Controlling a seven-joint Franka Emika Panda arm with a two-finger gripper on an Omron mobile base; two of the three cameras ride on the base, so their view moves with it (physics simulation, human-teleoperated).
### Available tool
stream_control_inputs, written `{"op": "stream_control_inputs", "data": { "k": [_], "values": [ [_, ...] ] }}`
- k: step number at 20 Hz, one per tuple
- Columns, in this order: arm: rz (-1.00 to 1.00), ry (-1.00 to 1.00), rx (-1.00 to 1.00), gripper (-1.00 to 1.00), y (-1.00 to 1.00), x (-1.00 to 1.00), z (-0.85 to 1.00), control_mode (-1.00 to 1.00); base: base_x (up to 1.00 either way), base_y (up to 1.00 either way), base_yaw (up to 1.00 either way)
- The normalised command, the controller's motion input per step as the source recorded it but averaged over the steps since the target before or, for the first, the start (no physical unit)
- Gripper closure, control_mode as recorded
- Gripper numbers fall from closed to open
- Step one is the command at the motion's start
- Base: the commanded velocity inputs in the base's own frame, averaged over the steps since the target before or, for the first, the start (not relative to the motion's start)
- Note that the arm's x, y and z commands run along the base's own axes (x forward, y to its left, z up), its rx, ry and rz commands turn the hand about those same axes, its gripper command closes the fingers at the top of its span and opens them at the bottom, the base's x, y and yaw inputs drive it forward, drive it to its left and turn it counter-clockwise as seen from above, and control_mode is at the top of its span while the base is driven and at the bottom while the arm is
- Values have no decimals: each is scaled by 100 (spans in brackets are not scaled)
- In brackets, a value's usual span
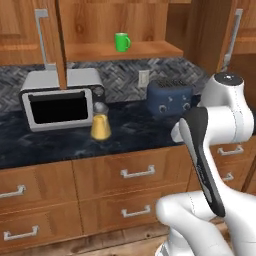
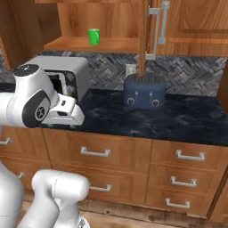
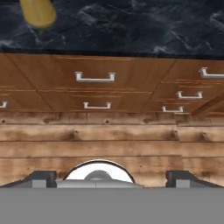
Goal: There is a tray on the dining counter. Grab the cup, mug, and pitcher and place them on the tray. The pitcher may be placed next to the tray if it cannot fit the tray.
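Left base view has the mug (image 1: 121, 42) in the upper centre of the frame, a bright green piece with its loop handle to the right, standing upright on a wooden shelf (image 1: 145, 50) inside the open wall cabinet. Below it, left of centre, the pitcher (image 1: 100, 122) stands on the narrow black counter (image 1: 140, 131), its orange-yellow cone body under a clear top, just in front of the right end of a silver microwave (image 1: 61, 100). A dark blue toaster (image 1: 169, 97) sits right of centre on the same counter, near a wall outlet (image 1: 143, 77) in the grey herringbone backsplash. The white arm (image 1: 220, 130) rises at the lower right.

Right base view shows the mug (image 2: 94, 36) at the upper left on the shelf, the toaster (image 2: 144, 92) at the centre and the microwave (image 2: 67, 75) at the left, partly behind the arm.

Hand view looks down at wooden drawer fronts (image 3: 94, 78) and plank floor (image 3: 109, 140), with the pitcher's yellow body (image 3: 39, 13) cut off at the upper left corner on the counter edge. The gripper (image 3: 112, 178) has its two dark tips far apart near the bottom corners, jaws spread wide and holding nothing.
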Motion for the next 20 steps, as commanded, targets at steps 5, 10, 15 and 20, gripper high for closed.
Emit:
{"op": "stream_control_inputs", "data": {
  "k": [5,10,15,20],
  "values": [
    [0,0,0,-100,0,0,0,100,81,-42,0],
    [0,0,0,-100,0,0,0,100,67,-25,0],
    [0,0,0,-100,0,0,0,100,51,-1,0],
    [0,0,0,-100,0,0,0,100,50,-4,0]
  ]
}}
